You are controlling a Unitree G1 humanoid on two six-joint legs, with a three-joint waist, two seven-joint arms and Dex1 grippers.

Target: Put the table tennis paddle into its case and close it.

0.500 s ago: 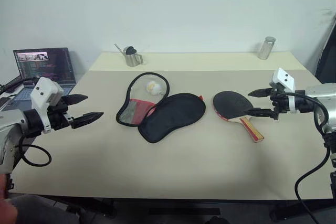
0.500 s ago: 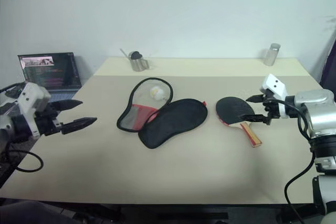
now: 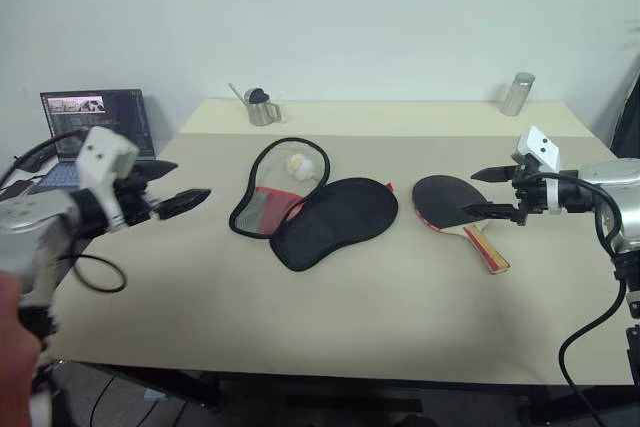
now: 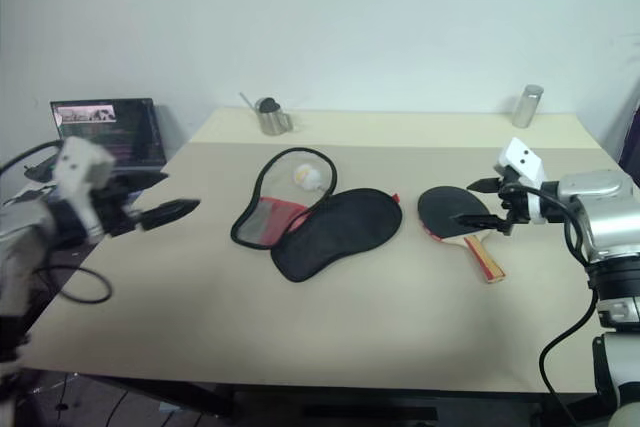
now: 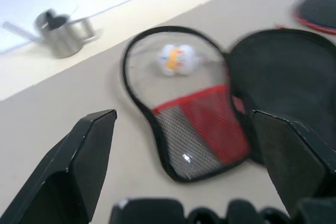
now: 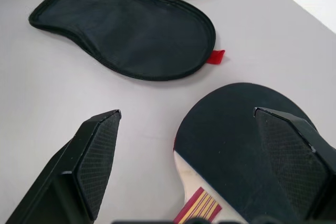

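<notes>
The table tennis paddle (image 3: 447,204), with its round black rubber face, red edge and light wooden handle with red trim, lay flat on the beige counter (image 3: 330,327), well right of centre, handle pointing toward the near edge. It looked rigid and light, its rubber face grippy and its thin edge hard to get under while flat; the wooden handle seemed the likeliest place to take hold. Just to its left, apart from it, lay the paddle-shaped black fabric case (image 3: 318,212), unzipped and spread in two halves: a plain black half nearer the paddle and a half with a red panel and black mesh pocket behind it. Being soft cloth, it would probably slide or fold under a push and need steadying.

The right gripper (image 3: 492,193) hung just over the paddle's right side, its fingers spread wide and holding nothing. The left gripper (image 3: 172,190) hovered well left of the case, likewise spread and empty.

The right wrist view showed the handle's red stripes and a small red tab on the case's black half. The left wrist view gave the small white-yellow plush charm (image 5: 177,60) inside the mesh half plainly. The head views added a metal cup (image 3: 259,107), a metal canister (image 3: 517,93) and an open laptop (image 3: 92,125) at the far side.
</notes>
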